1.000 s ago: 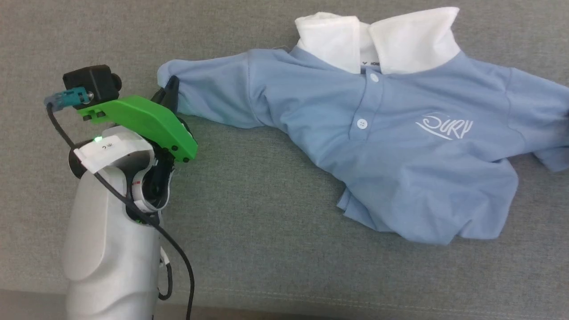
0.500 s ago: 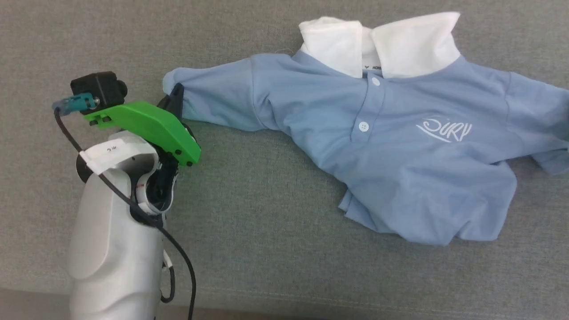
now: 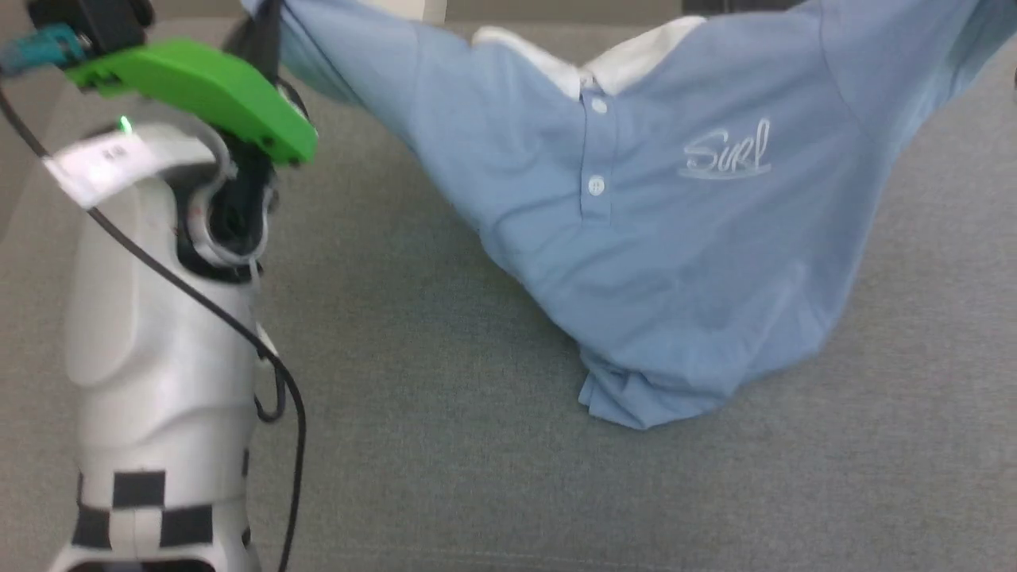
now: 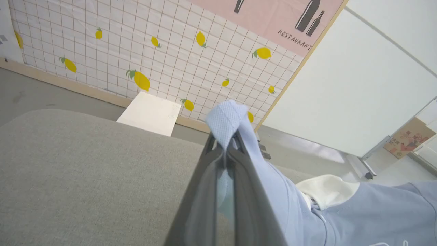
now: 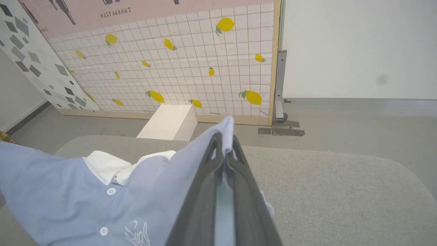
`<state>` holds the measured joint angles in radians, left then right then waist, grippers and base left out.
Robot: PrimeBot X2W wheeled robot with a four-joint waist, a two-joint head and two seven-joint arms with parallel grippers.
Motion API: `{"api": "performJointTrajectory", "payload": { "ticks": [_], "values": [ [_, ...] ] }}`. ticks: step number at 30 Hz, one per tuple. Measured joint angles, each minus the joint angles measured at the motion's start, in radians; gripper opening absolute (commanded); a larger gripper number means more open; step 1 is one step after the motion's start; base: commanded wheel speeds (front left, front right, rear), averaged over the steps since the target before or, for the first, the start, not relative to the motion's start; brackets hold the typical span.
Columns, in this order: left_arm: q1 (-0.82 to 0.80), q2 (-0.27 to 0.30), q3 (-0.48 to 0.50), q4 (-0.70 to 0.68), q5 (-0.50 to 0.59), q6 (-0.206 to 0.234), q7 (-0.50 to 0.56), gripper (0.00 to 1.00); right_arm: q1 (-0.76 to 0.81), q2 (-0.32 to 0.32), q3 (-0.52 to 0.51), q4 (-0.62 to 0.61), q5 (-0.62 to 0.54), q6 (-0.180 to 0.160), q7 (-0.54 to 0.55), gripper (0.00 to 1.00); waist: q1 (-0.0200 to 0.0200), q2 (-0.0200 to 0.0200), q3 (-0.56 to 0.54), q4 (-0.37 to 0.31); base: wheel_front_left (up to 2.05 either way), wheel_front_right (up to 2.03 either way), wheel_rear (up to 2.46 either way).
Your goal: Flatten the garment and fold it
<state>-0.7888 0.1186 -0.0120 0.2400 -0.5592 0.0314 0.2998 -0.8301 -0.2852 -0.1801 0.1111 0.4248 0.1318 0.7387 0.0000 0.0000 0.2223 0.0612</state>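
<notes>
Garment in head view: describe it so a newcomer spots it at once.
Over the wide grey cushion, a light blue polo shirt hangs stretched between the left gripper and right gripper, each shut on a sleeve end. Its white collar, buttons and chest script set it apart.

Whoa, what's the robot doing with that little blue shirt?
The robot holds the blue polo shirt up by its two sleeves. The left gripper has its jaws shut on one sleeve end, the right gripper on the other. The shirt hangs spread between them, its bottom edge bunched on the grey cushion. It isn't flat or folded yet.
</notes>
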Motion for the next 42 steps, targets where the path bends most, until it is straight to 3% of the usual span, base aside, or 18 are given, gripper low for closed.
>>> {"api": "performJointTrajectory", "payload": {
  "ticks": [10,20,31,37,42],
  "values": [
    [-0.202,0.035,-0.001,0.053,0.013,-0.010,-0.030,0.00,-0.169,-0.013,0.012,0.038,0.003,0.000,-0.115,0.00,-0.0001,0.0000,-0.178,-0.027,0.00,0.00,0.00],
    [-0.215,0.075,0.002,0.115,0.017,-0.005,-0.014,0.00,-0.189,-0.016,0.029,0.102,0.006,0.000,-0.095,0.00,-0.0001,0.0000,-0.265,-0.059,0.00,0.00,0.00],
    [-0.255,0.123,-0.004,0.185,0.038,0.033,0.053,0.00,-0.277,-0.014,0.051,0.146,-0.032,0.000,-0.067,0.00,-0.0001,0.0000,-0.168,-0.070,0.00,0.00,0.00],
    [-0.440,0.129,-0.002,0.208,0.035,0.050,0.068,0.00,-0.451,-0.010,0.060,0.201,-0.125,0.000,-0.065,0.00,-0.0001,0.0000,-0.052,-0.078,0.00,0.00,0.00],
    [-0.604,0.154,-0.017,0.217,0.087,0.081,0.044,0.00,-0.647,0.048,0.035,0.266,-0.204,0.000,-0.136,0.00,-0.0001,0.0000,0.063,-0.088,0.00,0.00,0.00]
  ]
}}
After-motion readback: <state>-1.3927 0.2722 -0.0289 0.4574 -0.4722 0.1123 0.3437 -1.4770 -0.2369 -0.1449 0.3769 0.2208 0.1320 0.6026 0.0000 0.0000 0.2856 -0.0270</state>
